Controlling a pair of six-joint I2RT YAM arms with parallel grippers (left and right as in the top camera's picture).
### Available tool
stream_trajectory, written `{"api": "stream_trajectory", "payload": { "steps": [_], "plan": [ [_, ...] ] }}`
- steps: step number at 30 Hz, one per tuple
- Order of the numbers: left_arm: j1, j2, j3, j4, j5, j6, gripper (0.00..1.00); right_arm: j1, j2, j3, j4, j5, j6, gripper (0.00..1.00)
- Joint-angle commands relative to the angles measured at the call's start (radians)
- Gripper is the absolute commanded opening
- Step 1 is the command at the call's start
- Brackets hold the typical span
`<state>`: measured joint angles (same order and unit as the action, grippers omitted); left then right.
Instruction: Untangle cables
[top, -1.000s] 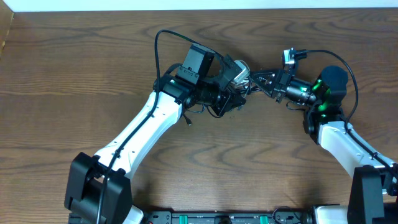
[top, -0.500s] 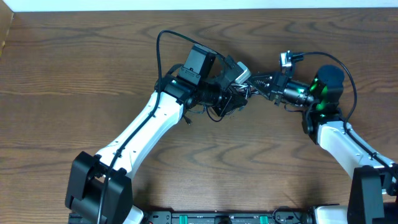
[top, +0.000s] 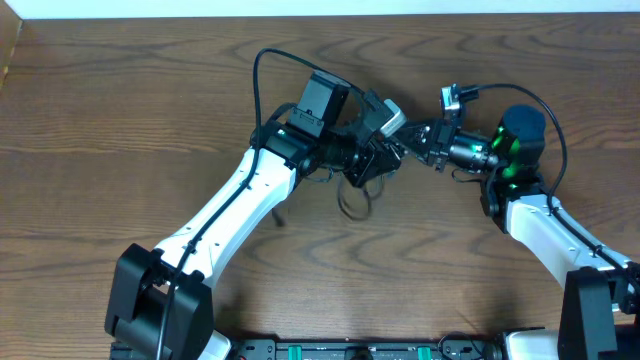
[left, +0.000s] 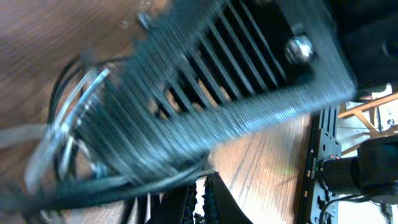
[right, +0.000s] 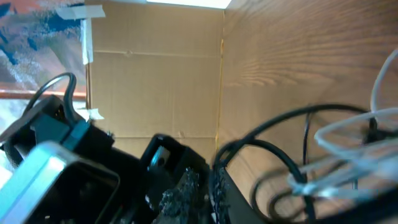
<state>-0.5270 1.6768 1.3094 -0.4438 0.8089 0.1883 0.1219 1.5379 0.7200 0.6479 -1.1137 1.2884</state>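
Overhead: two tools meet toward 12 o'clock over the table (top: 100, 120). The left tool (top: 388, 152) is clamped on the cables (top: 375, 168), one tangle looping toward 6 o'clock, with the right tool (top: 412, 140) at its 3 o'clock. Left wrist: several black strands and one pale, all blurred. Right wrist: fingers (right: 186, 190) close together, grip unclear; a cardboard panel (right: 155, 81) is plain only here.

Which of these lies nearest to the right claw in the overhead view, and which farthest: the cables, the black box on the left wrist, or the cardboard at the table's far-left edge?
From the right claw:
1. cables, bunched right beside its tips.
2. black box, farther along, atop the left wrist.
3. cardboard, at the table's far-left edge, clearly farthest.
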Motion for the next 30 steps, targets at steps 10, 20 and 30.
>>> {"api": "stream_trajectory", "payload": {
  "steps": [10,20,30],
  "plan": [
    [0.013,0.002,0.014,0.019,-0.02,0.012,0.08,0.026,-0.006,0.003,-0.005,-0.135,-0.052,0.07],
    [0.013,0.002,0.014,-0.042,-0.021,0.013,0.08,-0.011,-0.006,0.003,-0.171,-0.13,-0.179,0.03],
    [0.013,0.002,0.014,-0.136,-0.043,0.044,0.29,-0.133,-0.006,0.003,-0.436,-0.096,-0.347,0.17]
  ]
}}
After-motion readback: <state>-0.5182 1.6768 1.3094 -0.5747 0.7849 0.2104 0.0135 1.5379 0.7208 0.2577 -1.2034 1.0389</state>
